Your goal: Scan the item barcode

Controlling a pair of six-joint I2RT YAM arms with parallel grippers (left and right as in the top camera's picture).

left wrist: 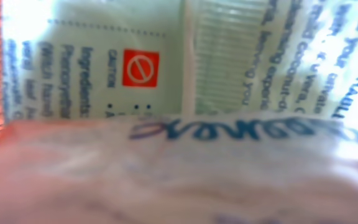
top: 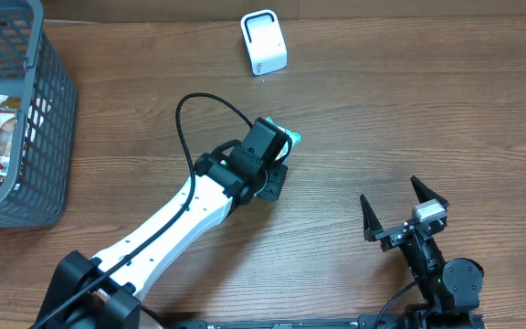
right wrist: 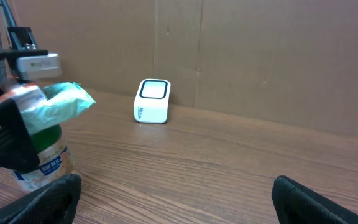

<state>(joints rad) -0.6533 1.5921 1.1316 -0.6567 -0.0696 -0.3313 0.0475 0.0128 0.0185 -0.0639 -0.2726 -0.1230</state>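
Clamped on the pack (top: 288,139), the left gripper (top: 277,155) should set it down on the table, away from the scanner (top: 263,42) at twelve o'clock; the right gripper (top: 405,206) idles, jaws apart.

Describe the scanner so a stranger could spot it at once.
Start at the wooden table and look to its far edge, right of the grey basket. There stands the scanner, alone. It is the only small white box with rounded corners and a dark-rimmed window on top.
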